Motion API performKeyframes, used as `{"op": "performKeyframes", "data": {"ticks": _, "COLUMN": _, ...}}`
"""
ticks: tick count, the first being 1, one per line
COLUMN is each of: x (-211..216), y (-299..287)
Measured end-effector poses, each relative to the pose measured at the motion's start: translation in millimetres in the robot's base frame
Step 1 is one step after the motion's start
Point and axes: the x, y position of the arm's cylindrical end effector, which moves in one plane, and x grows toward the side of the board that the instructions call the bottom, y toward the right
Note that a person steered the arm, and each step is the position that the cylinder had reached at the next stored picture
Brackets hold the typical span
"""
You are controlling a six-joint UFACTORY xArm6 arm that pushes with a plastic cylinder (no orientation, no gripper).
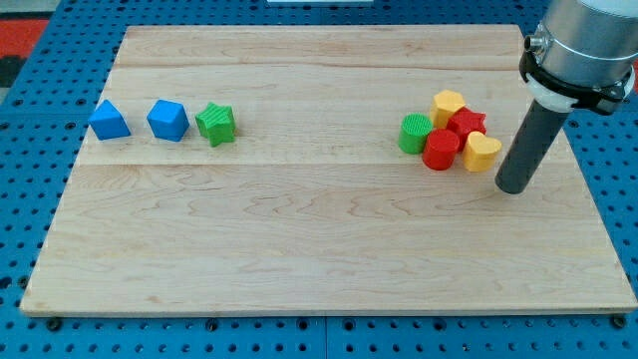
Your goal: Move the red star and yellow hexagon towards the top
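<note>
The red star [467, 124] sits in a tight cluster on the board's right side. The yellow hexagon [449, 104] touches it at its upper left. A red cylinder [440, 150] lies just below them, a green cylinder [415, 133] to their left, and a yellow heart [482, 152] at the star's lower right. My tip [512, 186] rests on the board just right of and below the yellow heart, apart from the cluster.
A blue triangular block [108, 121], a blue cube-like block [167, 121] and a green star [216, 125] stand in a row at the left of the wooden board [319, 259]. Blue pegboard surrounds the board.
</note>
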Motion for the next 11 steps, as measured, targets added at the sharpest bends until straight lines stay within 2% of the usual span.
{"op": "performKeyframes", "data": {"ticks": 4, "x": 0.2, "y": 2.6}}
{"op": "performKeyframes", "data": {"ticks": 5, "x": 0.3, "y": 24.9}}
{"op": "performKeyframes", "data": {"ticks": 6, "x": -24.0, "y": 22.1}}
{"op": "performKeyframes", "data": {"ticks": 7, "x": -70.5, "y": -27.5}}
{"op": "performKeyframes", "data": {"ticks": 8, "x": -89.3, "y": -50.6}}
{"op": "performKeyframes", "data": {"ticks": 11, "x": -98.2, "y": -41.6}}
